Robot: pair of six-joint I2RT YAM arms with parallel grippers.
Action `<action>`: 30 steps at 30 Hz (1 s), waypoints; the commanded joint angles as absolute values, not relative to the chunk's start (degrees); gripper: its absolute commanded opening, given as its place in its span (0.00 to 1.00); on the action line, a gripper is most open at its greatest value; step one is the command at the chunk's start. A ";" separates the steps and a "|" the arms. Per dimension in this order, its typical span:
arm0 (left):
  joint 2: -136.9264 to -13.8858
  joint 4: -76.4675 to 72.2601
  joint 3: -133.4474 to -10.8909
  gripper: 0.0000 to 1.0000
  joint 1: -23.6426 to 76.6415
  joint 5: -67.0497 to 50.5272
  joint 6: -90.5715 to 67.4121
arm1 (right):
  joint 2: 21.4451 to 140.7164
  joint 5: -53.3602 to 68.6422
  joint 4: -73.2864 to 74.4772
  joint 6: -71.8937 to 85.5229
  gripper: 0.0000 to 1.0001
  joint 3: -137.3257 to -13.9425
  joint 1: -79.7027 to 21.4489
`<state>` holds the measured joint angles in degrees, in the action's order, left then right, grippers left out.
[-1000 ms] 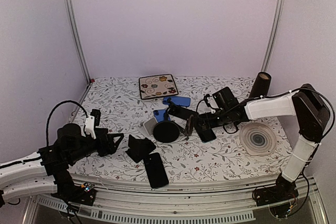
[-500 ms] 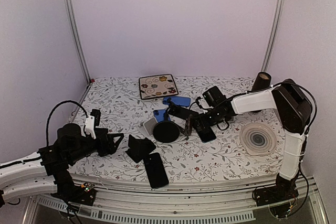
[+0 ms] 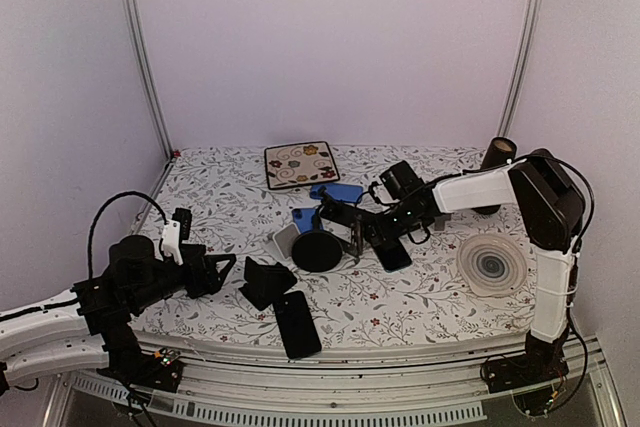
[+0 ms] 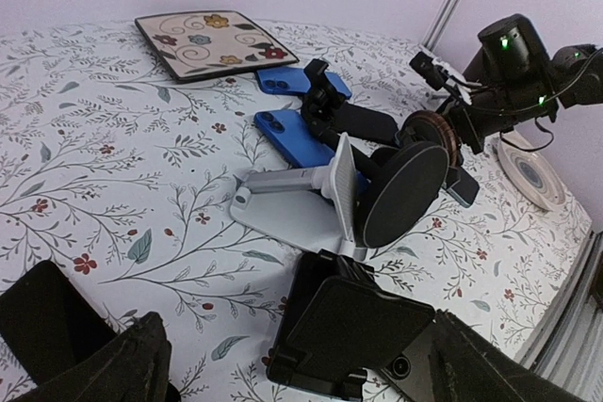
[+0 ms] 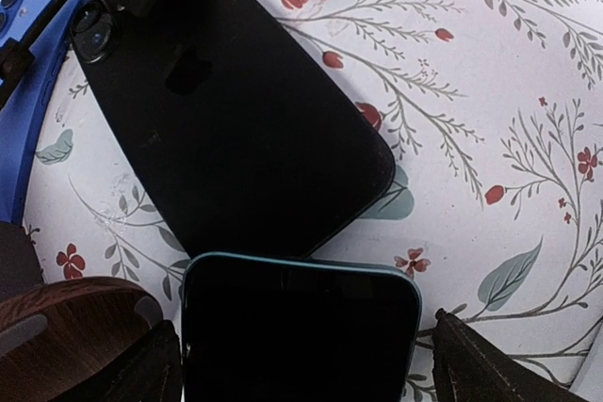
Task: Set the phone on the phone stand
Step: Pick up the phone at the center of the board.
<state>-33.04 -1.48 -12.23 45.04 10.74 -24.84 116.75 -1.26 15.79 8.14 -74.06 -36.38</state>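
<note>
Phone (image 5: 300, 331) between spread fingers (image 5: 476, 372), right edge free

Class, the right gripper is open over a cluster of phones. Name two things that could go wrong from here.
1. The right gripper straddles the teal-edged phone, which lies against the black phone; closing might drag both.
2. The wooden disc sits close beside one finger and could get knocked as the jaws close.

Soft even lilac-tinted light, faint shadows, right tool fingers (image 5: 480, 372) slightly blurred
</note>
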 commanded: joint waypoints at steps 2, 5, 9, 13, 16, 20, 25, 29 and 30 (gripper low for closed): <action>-33.11 -3.08 -12.30 0.96 44.48 10.56 -24.32 | 119.10 -4.81 17.92 9.29 0.90 -74.57 -36.89; -33.47 -2.90 -13.15 0.95 44.54 9.58 -25.22 | 118.73 -6.91 18.12 9.16 0.88 -73.76 -37.27; -33.90 -3.31 -14.98 0.95 45.69 8.82 -27.77 | 117.95 -7.38 17.27 9.12 0.86 -72.10 -38.26; -35.33 -3.43 -18.24 0.95 49.18 10.93 -29.29 | 116.62 -6.64 15.67 9.79 0.83 -69.76 -38.42; -37.76 -3.43 -20.75 0.94 52.62 12.97 -30.60 | 115.51 -6.83 14.66 10.26 0.81 -67.12 -38.41; -42.17 -3.04 -24.66 0.94 56.08 15.86 -32.44 | 115.66 -7.58 15.25 10.22 0.78 -67.44 -38.41; -47.59 -2.31 -30.08 0.94 59.05 18.44 -34.74 | 114.93 -7.69 16.03 11.05 0.63 -67.99 -38.42; -50.55 -2.50 -33.00 0.93 60.46 18.65 -36.80 | 112.23 -6.17 15.79 12.42 0.54 -67.14 -38.43; -51.31 -2.66 -33.70 0.93 60.88 18.45 -37.04 | 111.48 -5.77 15.68 12.60 0.53 -66.88 -38.41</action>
